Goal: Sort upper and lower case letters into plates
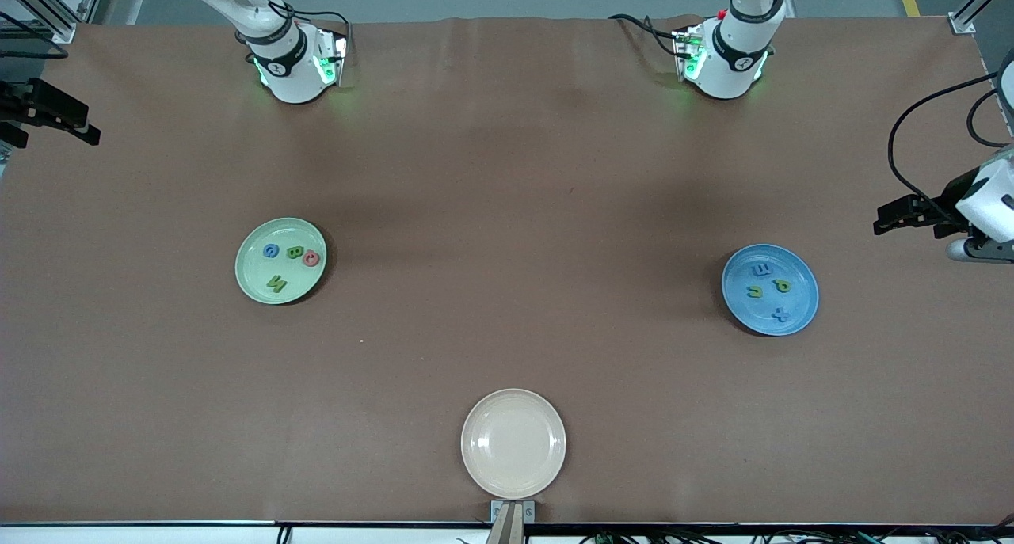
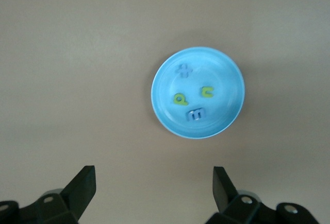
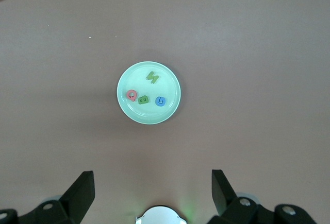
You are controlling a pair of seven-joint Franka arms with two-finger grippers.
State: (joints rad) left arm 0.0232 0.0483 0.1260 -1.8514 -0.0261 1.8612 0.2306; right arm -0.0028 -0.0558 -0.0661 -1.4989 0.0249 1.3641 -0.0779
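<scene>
The pale green plate [image 1: 253, 279] [image 3: 129, 80] lies toward the right arm's end and holds several capitals: a blue G [image 1: 272, 250], a green B [image 1: 294, 252], a red Q [image 1: 311, 258] and a green N [image 1: 276, 283]. The blue plate [image 1: 800, 306] [image 2: 227, 69] lies toward the left arm's end and holds several small letters: a blue m [image 1: 759, 270], a green c [image 1: 755, 291], a green q [image 1: 782, 286] and a blue t [image 1: 781, 315]. My left gripper [image 2: 153, 175] hangs open and empty high over bare table beside the blue plate. My right gripper [image 3: 152, 175] is open and empty high over the table.
A cream-beige plate [image 1: 513, 443] with nothing in it sits at the table edge nearest the front camera, midway between the arms. Brown cloth [image 1: 507, 235] covers the table. The two arm bases [image 1: 293, 61] [image 1: 729, 57] stand along the edge farthest from that camera.
</scene>
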